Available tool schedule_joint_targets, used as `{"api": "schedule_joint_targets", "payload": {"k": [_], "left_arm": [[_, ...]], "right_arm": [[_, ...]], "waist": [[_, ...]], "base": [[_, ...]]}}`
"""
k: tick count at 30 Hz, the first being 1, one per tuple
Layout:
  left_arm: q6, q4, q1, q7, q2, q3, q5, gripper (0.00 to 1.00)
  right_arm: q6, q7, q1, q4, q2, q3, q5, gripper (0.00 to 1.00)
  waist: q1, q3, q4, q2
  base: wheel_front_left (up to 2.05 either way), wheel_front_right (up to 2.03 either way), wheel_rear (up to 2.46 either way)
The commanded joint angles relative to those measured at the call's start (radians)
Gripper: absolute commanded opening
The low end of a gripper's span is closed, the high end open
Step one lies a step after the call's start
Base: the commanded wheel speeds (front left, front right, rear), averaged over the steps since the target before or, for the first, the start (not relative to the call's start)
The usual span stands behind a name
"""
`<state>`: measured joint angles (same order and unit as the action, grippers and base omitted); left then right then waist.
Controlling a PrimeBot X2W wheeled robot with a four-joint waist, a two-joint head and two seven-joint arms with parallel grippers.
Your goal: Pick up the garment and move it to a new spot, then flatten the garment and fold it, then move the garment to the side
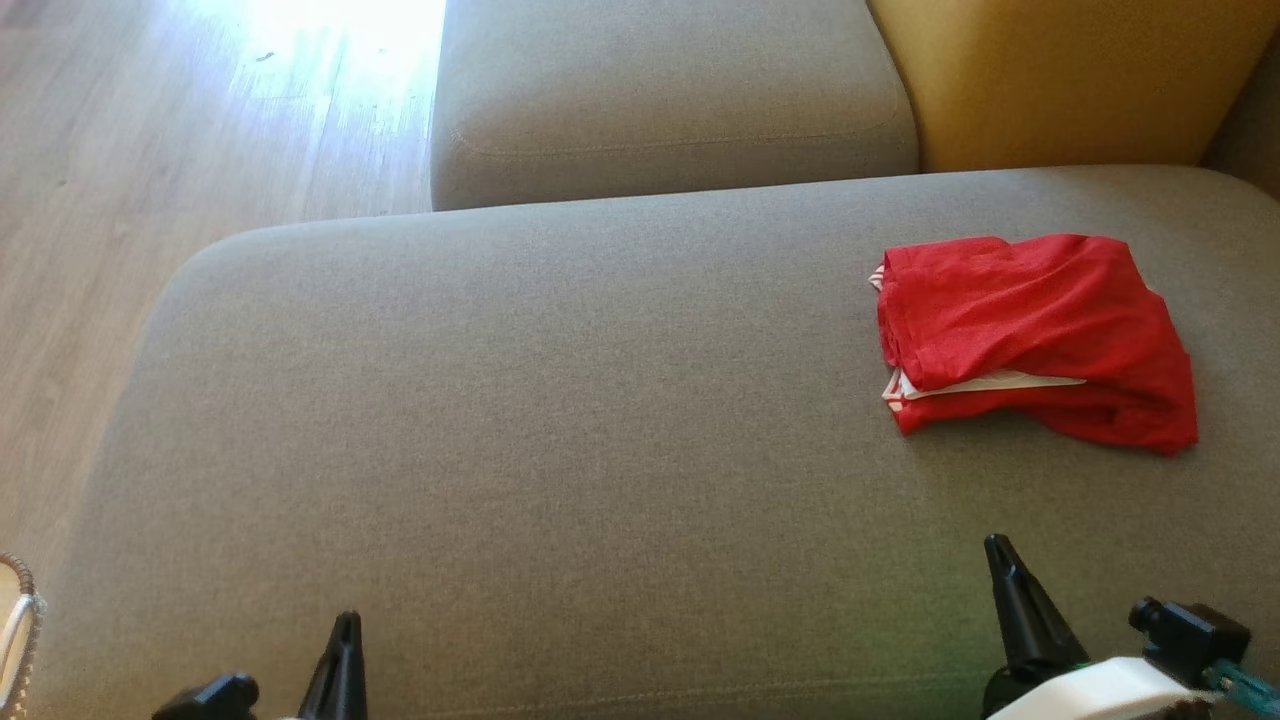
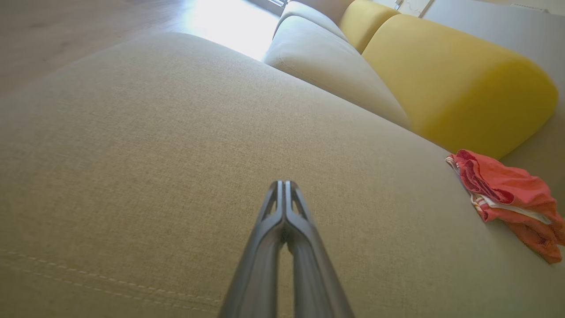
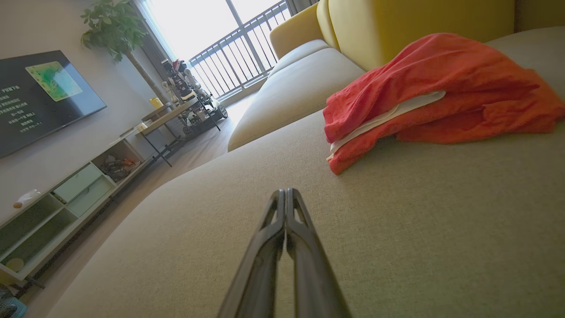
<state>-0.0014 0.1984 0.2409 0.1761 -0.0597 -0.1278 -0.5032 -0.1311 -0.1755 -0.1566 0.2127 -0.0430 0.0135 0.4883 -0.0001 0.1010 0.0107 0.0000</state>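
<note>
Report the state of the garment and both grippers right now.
Garment: roughly folded, lying on the right side of the sofa seat, not held.
Left gripper: shut, empty, clear of the garment.
Right gripper: shut, empty, pointing toward the garment without touching it.

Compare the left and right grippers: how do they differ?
The right gripper is near the red garment; the left gripper is far across the grey cushion from it. In the head view the right gripper reaches further up than the left gripper. Both are shut and hold nothing.
</note>
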Motion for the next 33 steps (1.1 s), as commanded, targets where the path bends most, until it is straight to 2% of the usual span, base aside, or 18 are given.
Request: {"api": "schedule_joint_targets", "payload": {"k": [1,33], "left_arm": [[-0.012,-0.027,-0.058,-0.003,-0.011,0.02,-0.032,0.0],[-0.051,-0.005,-0.153,-0.085,-0.015,0.077,-0.4,0.0]], "right_arm": [[0.0,0.009,0.055,-0.03,-0.008,0.003,0.034,0.0],[0.0,0.097,0.124,-0.01,-0.012,0.029,0.398,0.0]], "waist": [[0.0001,-0.002,0.0,0.0],[0.0001,-0.036,-0.004,0.0]], "base": [[0.0,0.0,0.0],[0.0,0.0,0.0]]}}
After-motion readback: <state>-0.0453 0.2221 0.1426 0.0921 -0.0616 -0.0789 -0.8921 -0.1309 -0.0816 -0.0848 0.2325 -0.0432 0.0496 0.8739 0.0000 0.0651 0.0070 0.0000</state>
